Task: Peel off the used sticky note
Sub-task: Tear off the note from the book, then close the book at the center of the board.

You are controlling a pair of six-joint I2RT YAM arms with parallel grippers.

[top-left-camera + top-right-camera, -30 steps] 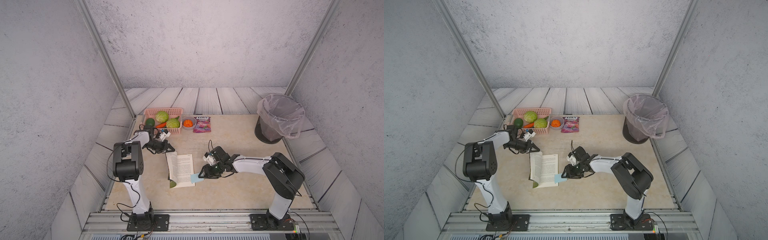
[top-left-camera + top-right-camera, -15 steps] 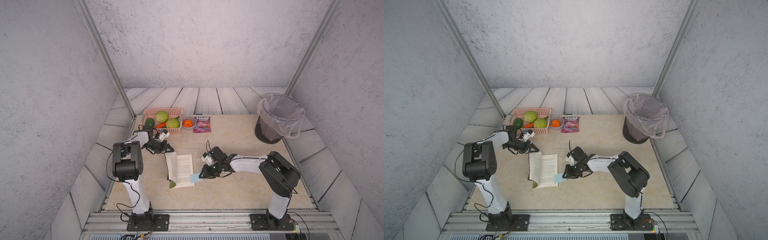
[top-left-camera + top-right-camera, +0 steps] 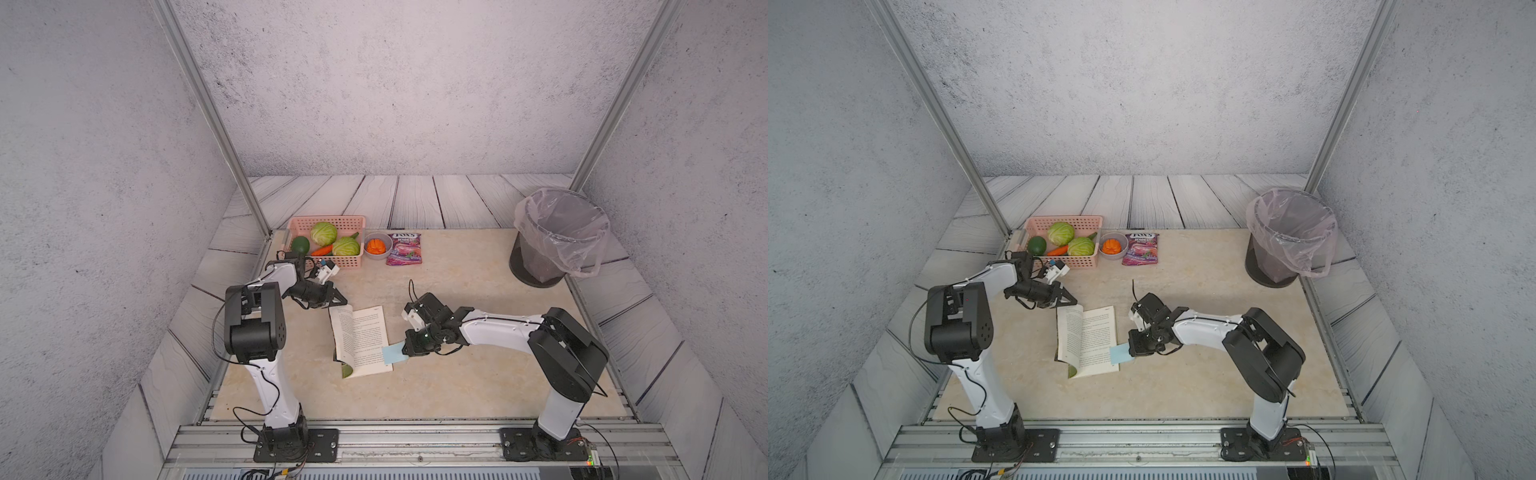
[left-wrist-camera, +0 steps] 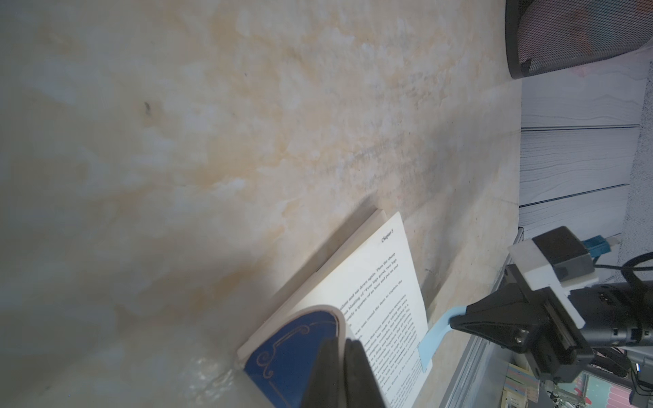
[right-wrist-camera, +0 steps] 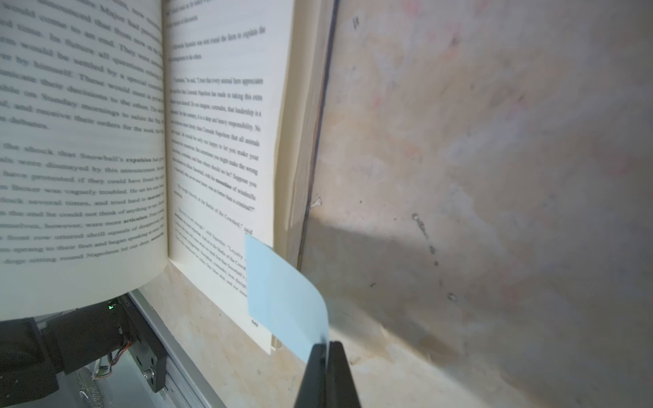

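In both top views an open book [image 3: 365, 338] is seen on the table [image 3: 457, 395], at about 8 o'clock from its middle. A pale blue sticky note [image 3: 393, 354] is found at the book's 4 o'clock corner, overhanging the page edge. The right gripper [image 3: 408, 353] is pressed closed on the note's free edge from the 3 o'clock side, and the left gripper [image 3: 341, 300] is set at the book's 11 o'clock corner. A basket [image 3: 349, 261] is placed at the table's 11 o'clock and a lined bin [image 3: 536, 266] at 2 o'clock. In the left wrist view the left gripper is shown clamped on the book's blue cover [image 4: 289, 353], which is lifted off the pages. In the right wrist view the note is seen curled up off the printed page. One edge is stuck near the page's outer corner and the opposite edge is nipped between the closed right jaws.
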